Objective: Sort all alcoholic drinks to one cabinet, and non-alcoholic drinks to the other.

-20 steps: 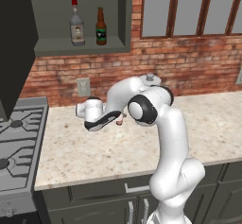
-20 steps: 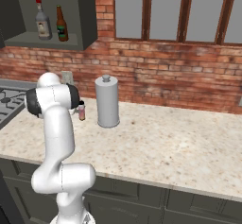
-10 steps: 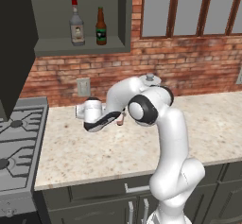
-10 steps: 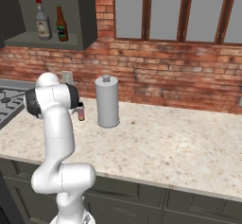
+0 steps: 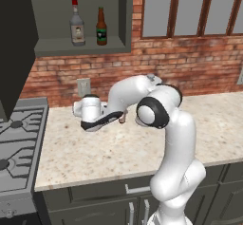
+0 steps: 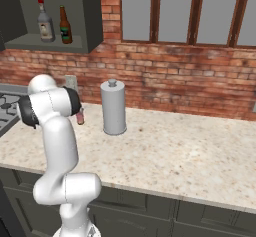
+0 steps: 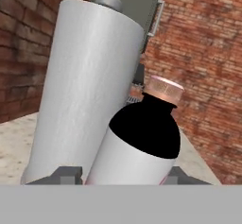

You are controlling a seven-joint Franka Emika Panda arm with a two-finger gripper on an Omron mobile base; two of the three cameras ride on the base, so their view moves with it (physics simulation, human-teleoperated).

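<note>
Standing on cabinet (image 5: pixel 57 48) shelf: grey bottle (image 5: pixel 76 25), beer bottle (image 5: pixel 101 28).

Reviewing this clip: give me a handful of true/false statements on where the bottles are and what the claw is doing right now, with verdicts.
1. The grey red-capped bottle and the brown beer bottle stand side by side on the shelf of the open wall cabinet. True.
2. The claw has its fingers on either side of the small pink bottle. True; the hand view shows a finger tip at each side of its body.
3. The pink bottle lies flat on the counter. False; in the right base view it stands upright beside the arm.
4. The tall grey canister sits on the stove. False; it stands on the counter near the brick wall, close to the pink bottle.
5. The beer bottle is left of the red-capped bottle. False; it is to its right.
</note>
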